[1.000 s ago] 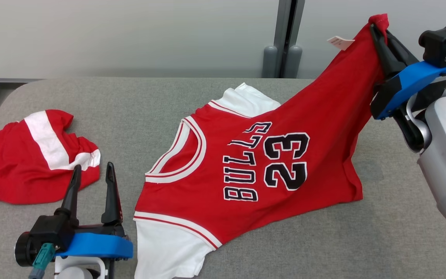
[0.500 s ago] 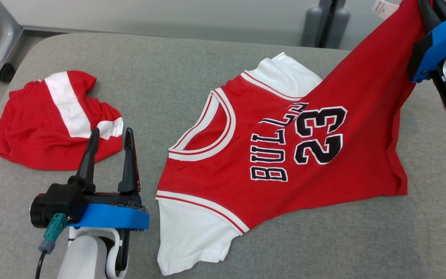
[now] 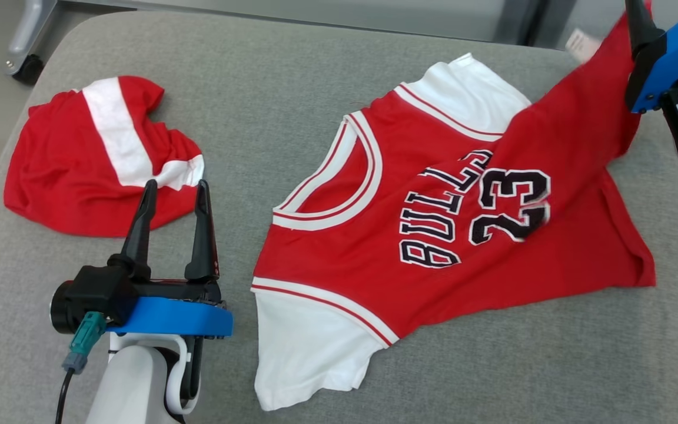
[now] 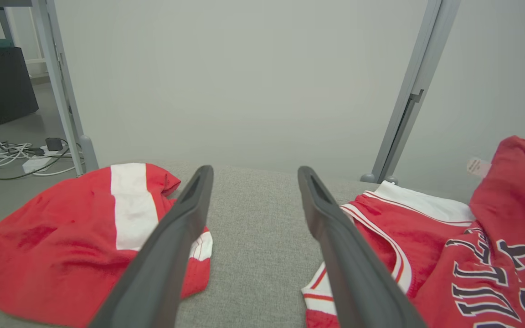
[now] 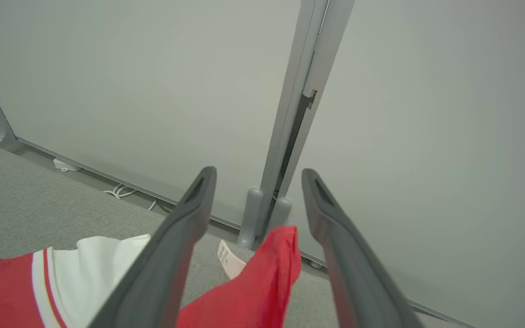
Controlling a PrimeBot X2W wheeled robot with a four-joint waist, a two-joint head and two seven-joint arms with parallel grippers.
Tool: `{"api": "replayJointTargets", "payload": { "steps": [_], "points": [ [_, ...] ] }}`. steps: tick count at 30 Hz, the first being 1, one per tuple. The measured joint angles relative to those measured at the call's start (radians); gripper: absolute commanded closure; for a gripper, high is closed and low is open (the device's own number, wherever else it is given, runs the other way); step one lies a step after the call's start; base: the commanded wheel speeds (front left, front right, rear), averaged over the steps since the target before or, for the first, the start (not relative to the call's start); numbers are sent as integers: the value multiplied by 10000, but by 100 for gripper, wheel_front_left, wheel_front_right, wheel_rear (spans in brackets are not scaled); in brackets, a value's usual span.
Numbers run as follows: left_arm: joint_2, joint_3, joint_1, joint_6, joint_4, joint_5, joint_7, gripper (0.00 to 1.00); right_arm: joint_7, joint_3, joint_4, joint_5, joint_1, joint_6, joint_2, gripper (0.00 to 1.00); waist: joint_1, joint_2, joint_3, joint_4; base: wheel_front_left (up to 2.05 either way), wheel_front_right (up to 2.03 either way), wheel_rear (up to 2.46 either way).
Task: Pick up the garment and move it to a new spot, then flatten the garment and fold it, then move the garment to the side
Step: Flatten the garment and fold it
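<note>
Red jersey (image 3: 433,235) lies on the grey table (image 3: 292,88), its long axis running from the collar to a raised corner at the right gripper (image 5: 258,173). That gripper's fingers stand apart with the corner between them, not pinching it. The left gripper (image 3: 175,184), spread and empty, is nearer the collar.

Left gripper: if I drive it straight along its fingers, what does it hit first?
Probably the grey-white partition behind the table: the left gripper points level, so it should pass above the crumpled red-and-white garment. Between the fingers lies bare grey table. The gripper is well above the table.
</note>
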Motion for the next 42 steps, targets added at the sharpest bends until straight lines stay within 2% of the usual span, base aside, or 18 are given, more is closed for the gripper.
{"api": "replayJointTargets", "payload": {
  "steps": [4, 8, 17, 24, 25, 31, 34, 42],
  "points": [
    [-2, 196, 6, -2, -4, 142, -2, 0, -132, -48, 44, 2, 198, 0, 61, 0, 0, 0, -109, -258, 0, 0, 0],
    [-6, 506, 240, 17, -81, 326, 0, 0, -188, -230, -407, 249, 847, 0, 173, 0, 0, 0, -303, -609, 0, 0, 0],
    [17, 1246, 1049, -50, -290, 713, -2, 0, -205, -755, -3666, 826, 3900, 0, 165, 0, 0, 0, -919, -1532, 0, 0, 0],
    [15, 1411, 1523, -63, -384, 855, -2, 0, -211, -1319, -5760, 1062, 6854, 0, 320, 0, -4, 0, -1502, -2029, 0, 0, 0],
    [13, 1429, 1639, -69, -408, 865, 0, 0, -213, -1482, -6311, 1118, 7738, 0, 458, 0, -3, 0, -1617, -2120, 0, 0, 0],
    [12, 1425, 1689, -92, -439, 869, -2, 0, -165, -1770, -7607, 788, 9780, -2, 849, 0, -4, 0, -1725, -2190, 0, 0, 0],
    [10, 1421, 1701, -117, -449, 874, -2, 0, 52, -1912, -8115, 600, 10207, 0, 1020, 0, -3, 0, -1721, -2196, 0, 0, 0],
    [6, 1281, 1701, -144, -449, 878, -2, 0, 656, -2044, -8542, 52, 10414, 0, 1158, 0, -2, 0, -1678, -2004, 0, 0, 0]
  ]
}}
